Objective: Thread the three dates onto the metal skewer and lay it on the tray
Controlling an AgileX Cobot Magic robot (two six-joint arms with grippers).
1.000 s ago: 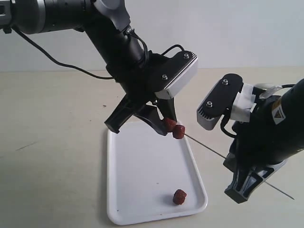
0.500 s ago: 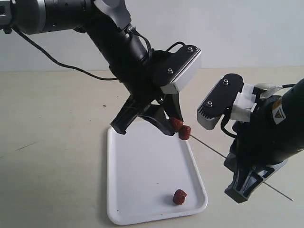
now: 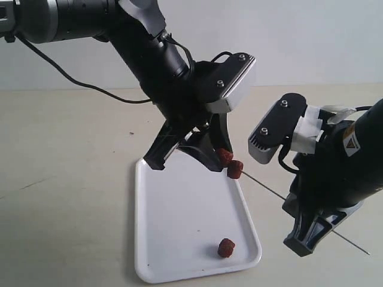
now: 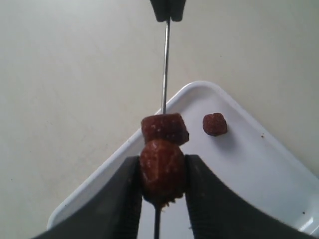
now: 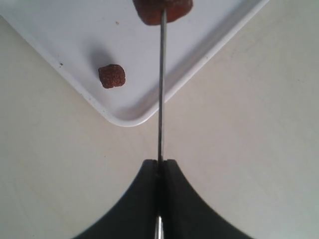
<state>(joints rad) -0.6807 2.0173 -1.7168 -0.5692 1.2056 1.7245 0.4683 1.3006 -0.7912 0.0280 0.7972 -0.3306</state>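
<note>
Left wrist view: left tool (image 4: 162, 172) standing half-closed, pinching second date (image 4: 162, 167), metal skewer (image 4: 165, 64) passing through it. First date (image 4: 164, 128) sitting on rod just ahead, touching second. Right tool (image 5: 159, 167) clamping skewer toward its back end, jaws fully shut. Third date (image 3: 226, 247) lying loose on tray (image 3: 173, 215), near front corner. Judging: two of three threaded; last date and laying skewer on tray remaining. Against earlier frame: left tool and both dates sliding further along rod toward right tool; third date and right tool not shifting.
</note>
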